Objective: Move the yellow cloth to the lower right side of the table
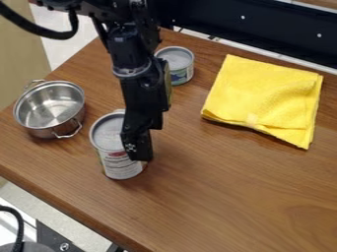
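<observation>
Yellow folded cloth (263, 101) lies toward the upper right of the wooden table (220, 189), its spot well apart from the labelled tin can (118, 162) presumably allowing easy grasping, while the gripper (141, 153) hangs beside that can, how wide I cannot tell.

Cloth Lay Right of Pot and Cans

On the table (217, 197), seen from the camera, the pot (49, 106) stood farthest left, near the left edge. The front can (118, 165) stood just right of it and slightly nearer the camera, the two apart. The back can (181, 71) stood behind the front can and to its right, well apart from it. The cloth (263, 96) lay toward the back right, to the right of both cans and touching neither.
</observation>
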`<action>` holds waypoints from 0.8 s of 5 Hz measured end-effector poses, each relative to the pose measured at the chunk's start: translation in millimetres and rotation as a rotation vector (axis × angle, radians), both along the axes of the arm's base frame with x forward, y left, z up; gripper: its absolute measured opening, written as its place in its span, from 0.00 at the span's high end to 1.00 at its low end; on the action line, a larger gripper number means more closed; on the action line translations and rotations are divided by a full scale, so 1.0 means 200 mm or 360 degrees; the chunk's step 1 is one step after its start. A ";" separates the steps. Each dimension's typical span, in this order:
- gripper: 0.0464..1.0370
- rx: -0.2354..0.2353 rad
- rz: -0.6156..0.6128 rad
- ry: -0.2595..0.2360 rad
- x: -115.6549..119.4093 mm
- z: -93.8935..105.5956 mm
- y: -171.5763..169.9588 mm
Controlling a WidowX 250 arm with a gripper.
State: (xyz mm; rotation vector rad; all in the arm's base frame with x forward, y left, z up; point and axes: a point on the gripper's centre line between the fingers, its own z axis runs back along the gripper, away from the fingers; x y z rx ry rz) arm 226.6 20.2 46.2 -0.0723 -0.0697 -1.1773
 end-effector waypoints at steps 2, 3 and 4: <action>0.04 -0.0036 0.0175 0.0042 0.02 0.00 -0.09; 0.04 -0.0083 0.0258 0.0007 0.10 0.06 -0.18; 0.04 -0.0100 0.0417 -0.0043 0.19 0.08 -0.25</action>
